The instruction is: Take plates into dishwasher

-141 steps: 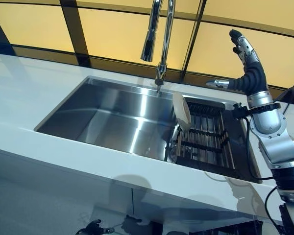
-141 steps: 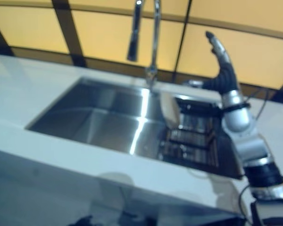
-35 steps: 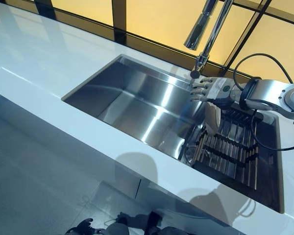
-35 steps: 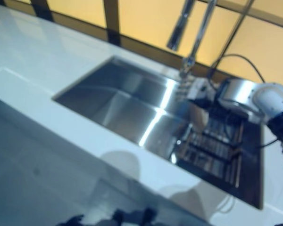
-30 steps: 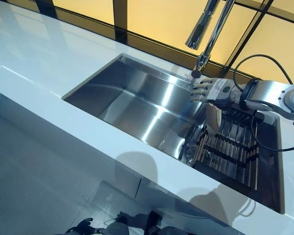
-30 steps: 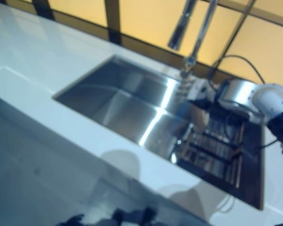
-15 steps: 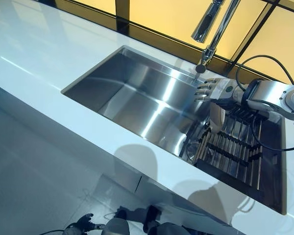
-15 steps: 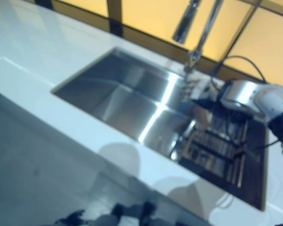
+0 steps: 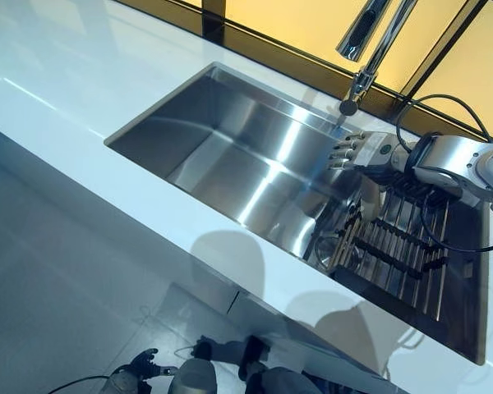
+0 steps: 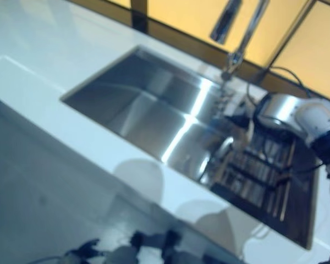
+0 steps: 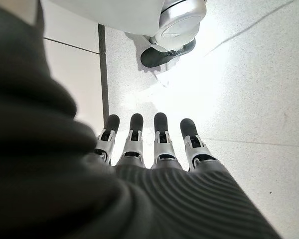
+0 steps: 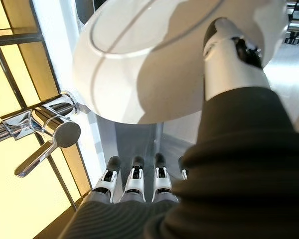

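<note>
A white plate (image 12: 139, 59) stands on edge at the left end of the dark rack (image 9: 403, 246) in the sink. In the left eye view the plate (image 9: 368, 195) shows as a thin cream edge just below my right hand (image 9: 371, 151). That hand reaches in from the right, open, with its fingers (image 12: 134, 177) straight on one side of the plate. Its thumb (image 12: 229, 59) lies across the plate's other face. My left hand (image 11: 159, 144) hangs low over the floor with straight fingers and holds nothing.
The steel sink basin (image 9: 230, 148) lies left of the rack, set in a white counter (image 9: 82, 107). A tall chrome faucet (image 9: 370, 49) rises just behind my right hand, its lever (image 12: 45, 139) close to the fingers. Yellow window panes run along the back.
My right hand came down from high above the counter to the plate in the rack. Over the last second it stayed at the plate while the camera view shifted.
</note>
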`<state>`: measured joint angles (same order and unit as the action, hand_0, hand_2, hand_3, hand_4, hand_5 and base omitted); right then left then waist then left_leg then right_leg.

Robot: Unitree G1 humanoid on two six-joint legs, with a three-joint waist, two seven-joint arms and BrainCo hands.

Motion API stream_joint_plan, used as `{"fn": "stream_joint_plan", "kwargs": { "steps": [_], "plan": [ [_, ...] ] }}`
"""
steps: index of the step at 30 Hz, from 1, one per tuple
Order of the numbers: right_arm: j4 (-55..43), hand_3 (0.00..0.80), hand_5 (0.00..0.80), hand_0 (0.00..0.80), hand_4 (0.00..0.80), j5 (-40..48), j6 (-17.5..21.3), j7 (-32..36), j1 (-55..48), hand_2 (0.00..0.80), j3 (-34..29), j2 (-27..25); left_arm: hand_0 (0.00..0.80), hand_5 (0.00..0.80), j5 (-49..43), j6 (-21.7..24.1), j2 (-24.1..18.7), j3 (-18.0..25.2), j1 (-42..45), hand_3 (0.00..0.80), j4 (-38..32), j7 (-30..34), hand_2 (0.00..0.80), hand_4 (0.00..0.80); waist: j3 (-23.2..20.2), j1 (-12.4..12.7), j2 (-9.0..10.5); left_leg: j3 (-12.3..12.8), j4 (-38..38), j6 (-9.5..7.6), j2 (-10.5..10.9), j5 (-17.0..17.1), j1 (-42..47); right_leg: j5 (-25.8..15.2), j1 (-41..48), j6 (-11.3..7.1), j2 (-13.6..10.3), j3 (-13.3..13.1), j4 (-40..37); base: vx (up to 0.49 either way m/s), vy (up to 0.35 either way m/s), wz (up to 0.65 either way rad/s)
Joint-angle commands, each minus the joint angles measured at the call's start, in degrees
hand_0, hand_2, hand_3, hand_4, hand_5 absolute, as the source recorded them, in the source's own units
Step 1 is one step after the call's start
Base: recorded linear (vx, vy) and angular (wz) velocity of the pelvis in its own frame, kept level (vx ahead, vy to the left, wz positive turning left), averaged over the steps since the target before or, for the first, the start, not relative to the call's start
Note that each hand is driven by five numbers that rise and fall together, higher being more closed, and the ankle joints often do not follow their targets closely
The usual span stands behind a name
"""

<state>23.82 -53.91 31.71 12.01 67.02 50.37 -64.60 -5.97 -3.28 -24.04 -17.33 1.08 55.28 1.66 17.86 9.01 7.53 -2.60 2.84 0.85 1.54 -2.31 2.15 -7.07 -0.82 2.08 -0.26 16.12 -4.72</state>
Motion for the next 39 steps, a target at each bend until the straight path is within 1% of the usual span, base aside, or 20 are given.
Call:
{"fn": "stream_joint_plan", "kwargs": {
  "steps": [1,17,29,39],
  "plan": [
    [2.7,0.0,0.0,0.0,0.0,0.0,-3.3,-0.4,2.1,0.0,1.6,-0.1,0.0,0.0,-0.7,0.0,-2.7,-1.5,0.1,0.0,-2.2,0.2,0.0,0.0,0.0,0.9,1.15,3.8,6.8,-2.03,-0.2,-4.9,-7.0,11.4,3.2,-0.75,1.4,-0.8,3.9,0.0,0.0,0.0],
    [3.1,0.0,0.0,0.0,0.0,-0.2,-3.1,1.0,1.1,0.0,1.2,-1.3,0.0,0.0,-0.5,-0.1,-3.0,-0.8,0.2,0.0,-2.5,-0.2,0.0,0.0,0.2,0.9,1.55,3.9,6.0,-2.18,-0.2,-4.5,-6.8,11.2,3.1,-0.8,1.4,-0.8,3.8,0.0,0.0,0.0],
    [3.9,0.0,0.0,0.0,0.0,-2.5,-2.3,0.7,1.1,0.0,1.1,-2.3,0.0,0.0,-0.5,-0.6,-3.2,-0.2,0.2,0.0,-3.3,-0.3,0.0,0.0,0.2,0.8,2.02,4.3,5.6,-2.13,-0.4,-4.4,-6.7,10.9,3.3,-0.86,1.6,-0.9,3.3,0.0,0.0,0.0],
    [5.0,0.0,0.0,0.0,0.0,-3.0,-2.8,1.6,0.8,0.0,1.4,-2.2,0.0,0.0,-0.4,-0.4,-3.1,-0.3,-0.1,0.0,-2.7,-0.5,0.0,0.0,0.3,0.8,2.17,4.4,5.9,-2.08,-0.5,-4.2,-6.9,10.8,3.2,-0.83,1.6,-0.9,3.3,0.0,0.0,0.0]
  ]
}}
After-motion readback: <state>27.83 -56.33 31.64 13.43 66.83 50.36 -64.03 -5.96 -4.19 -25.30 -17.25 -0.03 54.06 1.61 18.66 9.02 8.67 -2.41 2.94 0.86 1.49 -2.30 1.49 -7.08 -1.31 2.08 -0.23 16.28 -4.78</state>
